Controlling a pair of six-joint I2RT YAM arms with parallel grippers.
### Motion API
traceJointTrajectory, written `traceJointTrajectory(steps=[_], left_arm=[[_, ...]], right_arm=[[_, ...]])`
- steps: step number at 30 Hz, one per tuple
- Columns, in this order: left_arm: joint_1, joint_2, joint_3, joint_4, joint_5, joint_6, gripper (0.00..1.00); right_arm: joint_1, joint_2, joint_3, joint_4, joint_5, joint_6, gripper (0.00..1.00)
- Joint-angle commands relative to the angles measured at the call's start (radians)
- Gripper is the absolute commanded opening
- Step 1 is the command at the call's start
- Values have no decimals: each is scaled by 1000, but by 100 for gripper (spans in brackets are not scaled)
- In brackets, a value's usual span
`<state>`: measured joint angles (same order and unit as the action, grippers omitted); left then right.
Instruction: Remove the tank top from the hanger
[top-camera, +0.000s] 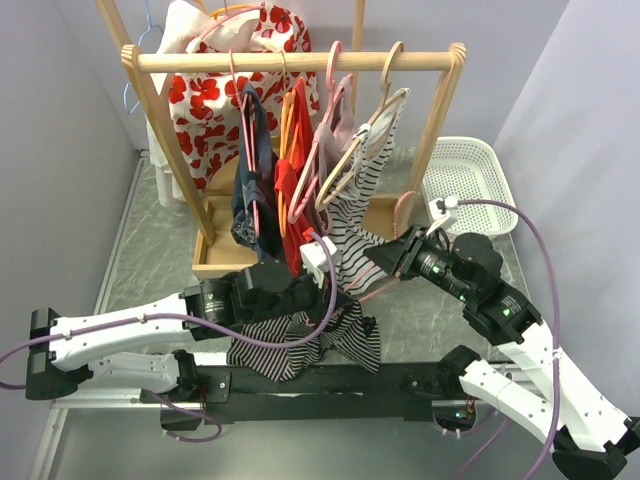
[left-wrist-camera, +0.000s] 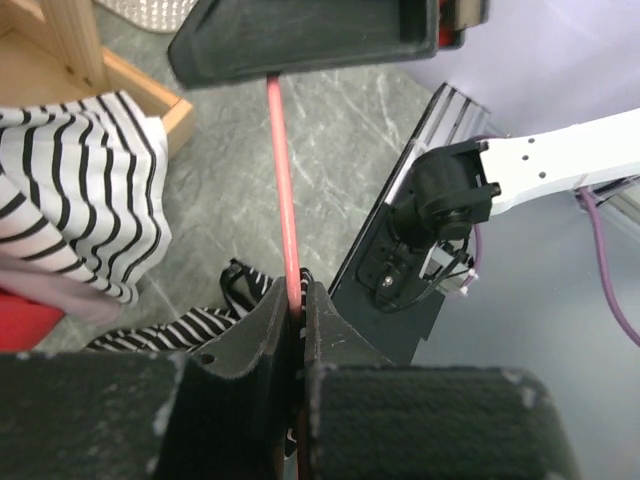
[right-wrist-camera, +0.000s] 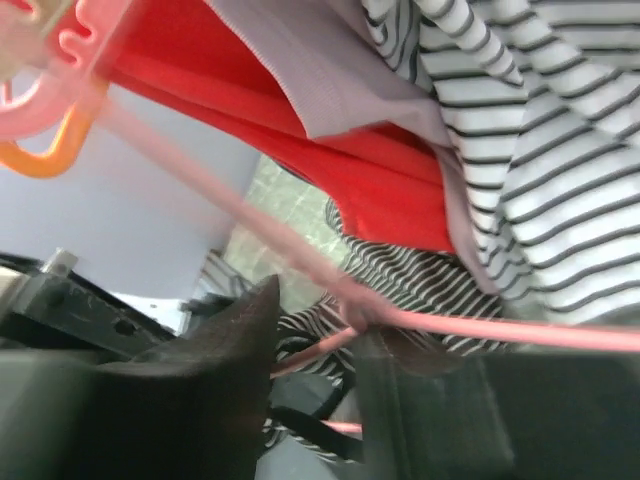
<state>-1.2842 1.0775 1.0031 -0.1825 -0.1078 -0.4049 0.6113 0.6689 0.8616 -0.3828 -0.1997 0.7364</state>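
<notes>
Clamped shut with the left gripper on the thin bar of the pink hanger, lower centre of the left wrist view. Straddling that hanger's corner with the right gripper, jaws partly apart, no squeeze visible. Mid-frame in the top view: striped tank top, draped toward the lower centre.

Pale lilac walls; grey marbled tabletop; wooden garment rack at back; white basket right
</notes>
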Motion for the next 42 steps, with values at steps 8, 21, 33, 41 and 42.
traceJointTrajectory(steps=[8,21,33,41,42], left_arm=[[-24,-42,-8,35,-93,-15,1],[-26,-77,-126,3,-207,-60,31],[-24,-5,-216,-63,-309,-143,46],[-24,85,-290,-89,-340,-256,56],[-24,137,-299,-75,-320,-265,54]], right_arm=[[7,-86,-4,38,161,5,0],[7,-51,94,-56,327,-89,0],[7,-12,215,-198,606,-186,0],[5,-58,212,-214,606,-164,0],[5,-63,212,-214,602,-161,0]])
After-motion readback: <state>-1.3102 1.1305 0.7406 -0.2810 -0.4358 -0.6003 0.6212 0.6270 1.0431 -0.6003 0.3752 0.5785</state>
